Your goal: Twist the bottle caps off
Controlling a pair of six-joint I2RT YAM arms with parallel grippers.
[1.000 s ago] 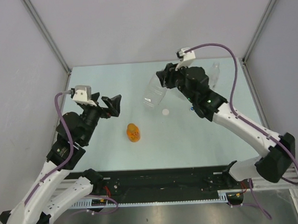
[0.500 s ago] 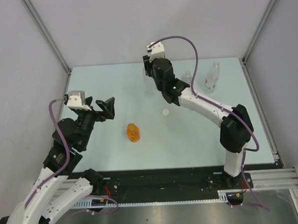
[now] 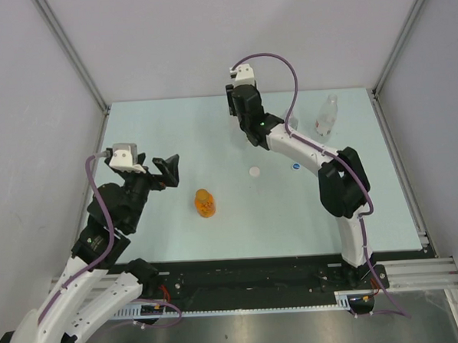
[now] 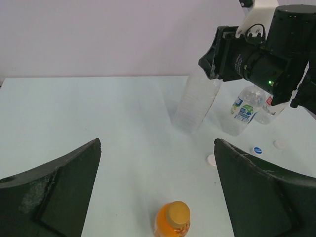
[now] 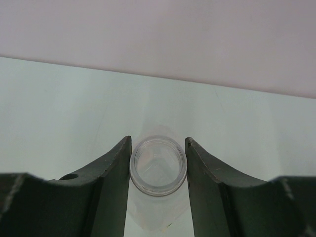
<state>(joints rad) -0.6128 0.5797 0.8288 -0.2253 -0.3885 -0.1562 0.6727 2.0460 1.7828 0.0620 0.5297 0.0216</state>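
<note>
Toward the back, right gripper (image 5: 158, 148) clamps an uncapped bottle (image 4: 194, 101); left gripper (image 4: 157, 148) gapes empty

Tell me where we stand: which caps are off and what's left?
Looks done: a white cap and a blue cap lie loose on the table, and the clear bottle shows an open mouth. In hand: the right gripper is shut on that bottle's neck. Left: the orange bottle is still capped, with the left gripper open and apart from it.
</note>
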